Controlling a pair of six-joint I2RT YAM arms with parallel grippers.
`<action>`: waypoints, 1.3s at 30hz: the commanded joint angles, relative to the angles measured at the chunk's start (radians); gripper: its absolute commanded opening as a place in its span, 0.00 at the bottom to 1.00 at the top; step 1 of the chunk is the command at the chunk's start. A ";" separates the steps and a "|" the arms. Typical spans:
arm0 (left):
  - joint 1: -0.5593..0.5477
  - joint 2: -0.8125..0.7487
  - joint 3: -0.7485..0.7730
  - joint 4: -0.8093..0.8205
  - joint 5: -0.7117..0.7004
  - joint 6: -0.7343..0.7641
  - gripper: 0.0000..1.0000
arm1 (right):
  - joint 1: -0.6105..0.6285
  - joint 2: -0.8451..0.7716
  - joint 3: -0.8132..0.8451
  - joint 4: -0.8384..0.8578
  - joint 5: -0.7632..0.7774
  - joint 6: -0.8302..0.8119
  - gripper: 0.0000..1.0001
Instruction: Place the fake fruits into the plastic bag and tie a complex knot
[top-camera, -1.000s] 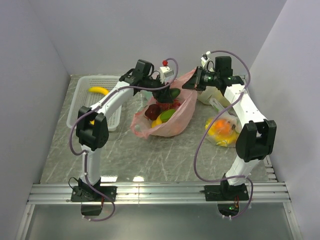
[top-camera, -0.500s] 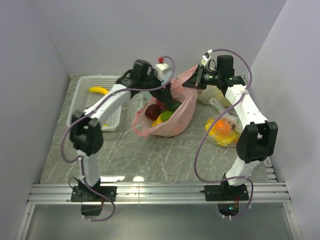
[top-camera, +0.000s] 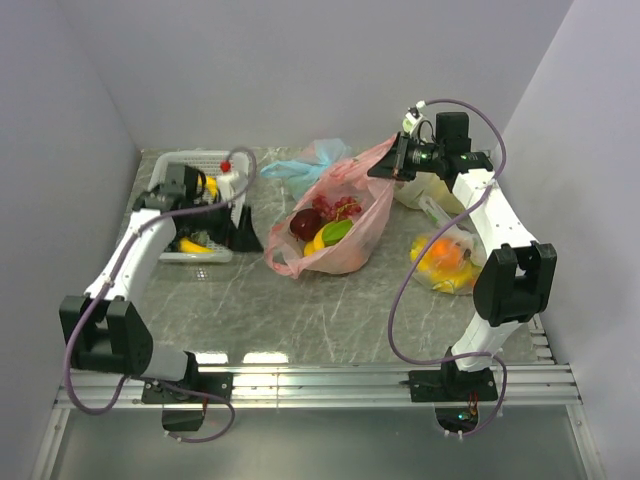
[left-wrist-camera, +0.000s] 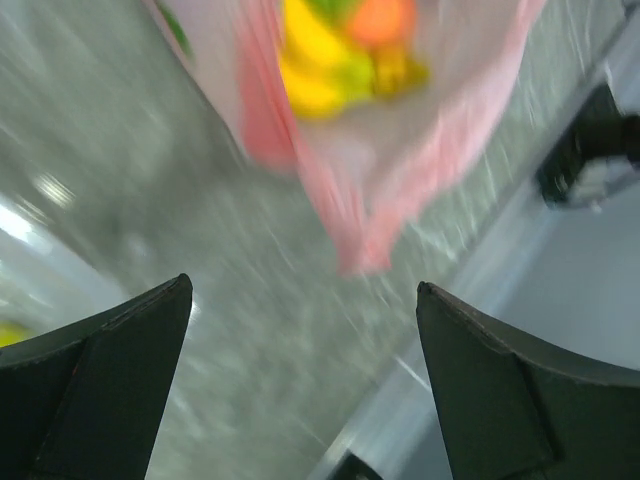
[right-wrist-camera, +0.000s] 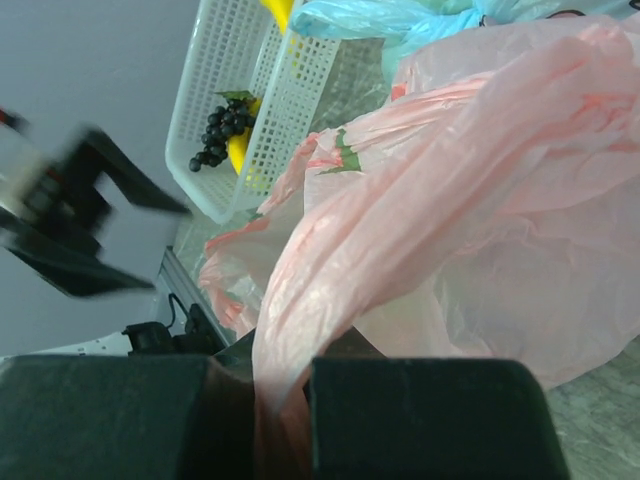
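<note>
1 pink bag (top-camera: 350, 235), 1 blue bag (top-camera: 305, 165), 1 white basket (top-camera: 195, 155) — 2 arms: left arm (top-camera: 130, 250), right arm (top-camera: 490, 215).

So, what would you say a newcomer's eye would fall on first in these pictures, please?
The pink plastic bag at the middle of the table stands out first. Its mouth is open on glossy fake fruits, and the right gripper is shut on its far-right edge, holding it up. Next comes the left gripper, open and empty beside the white basket at the left, where a banana and dark grapes lie.
</note>
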 joint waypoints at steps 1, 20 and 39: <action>-0.011 -0.145 -0.172 -0.026 0.055 0.043 0.99 | -0.007 -0.009 0.019 -0.011 -0.017 -0.031 0.00; -0.172 -0.130 -0.625 1.006 0.243 -0.667 0.54 | -0.007 -0.041 -0.021 -0.058 -0.002 -0.091 0.00; -0.047 -0.098 0.202 0.020 0.339 -0.193 0.00 | 0.010 -0.380 -0.115 -0.362 0.240 -0.456 0.00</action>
